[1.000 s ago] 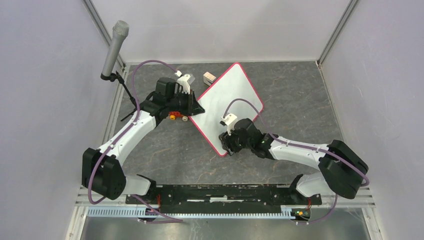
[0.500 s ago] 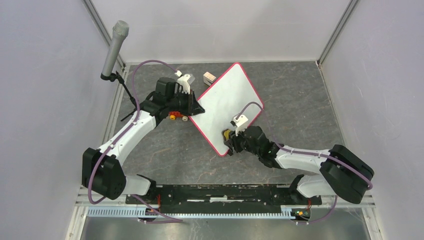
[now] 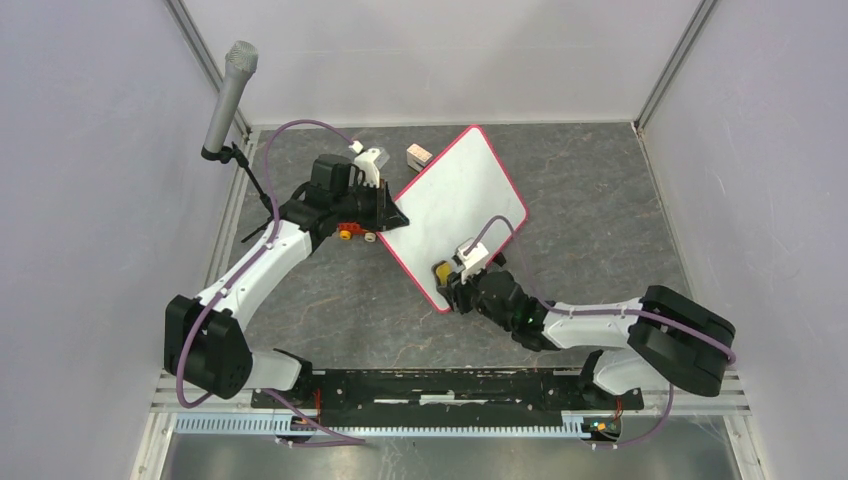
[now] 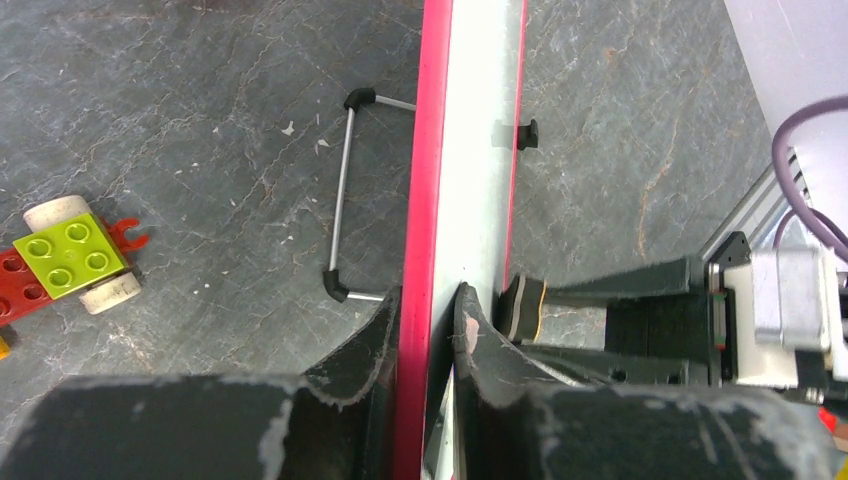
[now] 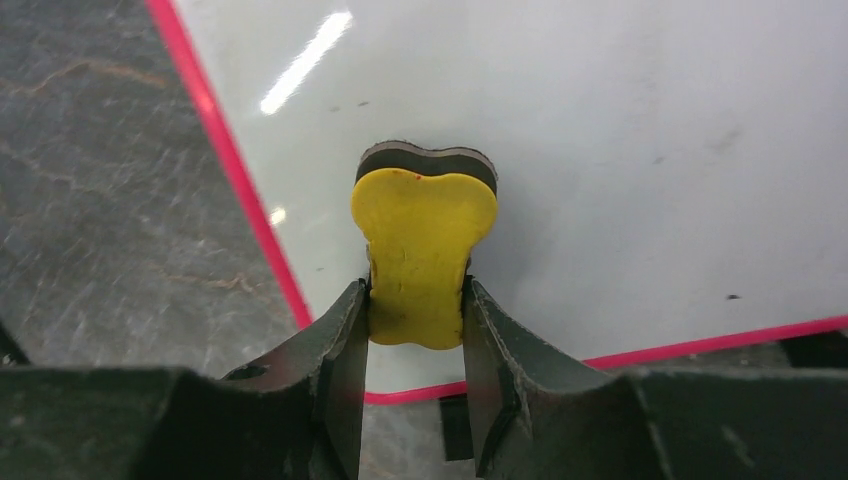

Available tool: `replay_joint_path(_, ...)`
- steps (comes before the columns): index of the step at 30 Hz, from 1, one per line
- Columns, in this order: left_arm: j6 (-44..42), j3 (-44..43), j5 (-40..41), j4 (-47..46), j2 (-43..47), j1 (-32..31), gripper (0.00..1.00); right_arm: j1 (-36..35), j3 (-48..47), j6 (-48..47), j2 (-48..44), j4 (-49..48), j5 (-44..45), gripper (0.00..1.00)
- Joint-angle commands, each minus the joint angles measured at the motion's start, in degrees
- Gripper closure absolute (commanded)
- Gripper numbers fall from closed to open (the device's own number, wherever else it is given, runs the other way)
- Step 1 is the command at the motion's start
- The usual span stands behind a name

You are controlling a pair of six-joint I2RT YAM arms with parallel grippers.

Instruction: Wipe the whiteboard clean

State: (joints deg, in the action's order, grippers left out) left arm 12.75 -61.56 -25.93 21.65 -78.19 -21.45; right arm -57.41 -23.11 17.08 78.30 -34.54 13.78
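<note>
The right jaws are closed on a yellow eraser (image 5: 425, 225), which is pressed to the whiteboard (image 3: 450, 195) near its near corner, mid-desk (image 3: 600, 200). The left jaws are clamped on its left rim. The board could be dragged from that clamp by a hard stroke. Only faint specks can be made out, no writing.

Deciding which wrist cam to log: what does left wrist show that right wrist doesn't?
Left wrist only: the left gripper shut on the red rim of the whiteboard, seen edge-on, plus a toy brick car and a wire bracket on the table.
Right wrist only: the board's white face, with just a few specks in view, and the right gripper shut on the yellow eraser, dark pad toward the face.
Both: the whiteboard, the eraser (edge-on in left wrist) and the grey table.
</note>
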Motion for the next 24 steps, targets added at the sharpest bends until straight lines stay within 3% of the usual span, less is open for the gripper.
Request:
replay_joint_path(1, -12.4, 3.7, 24.6, 17.0, -3.5, 0.9, 0.98, -4.6, -0.9, 2.2, 3.0, -0.9, -1.8, 0.77)
replay_joint_path(6, -10.8, 4.0, 25.7, 17.9, -2.6, 0.1, 0.98, -1.5, -4.3, 2.4, -1.9, 6.1, -0.3, 0.74)
replay_joint_path(15, -7.8, 5.4, 33.1, 21.5, 2.3, 0.0, 0.98, 15.4, -2.0, 0.5, -18.2, 21.9, 5.2, 0.69)
replay_joint_path(24, -6.2, 5.6, 35.8, 21.7, 2.4, 0.1, 0.97, 28.0, 1.5, 0.9, -23.1, 36.9, 6.9, 0.71)
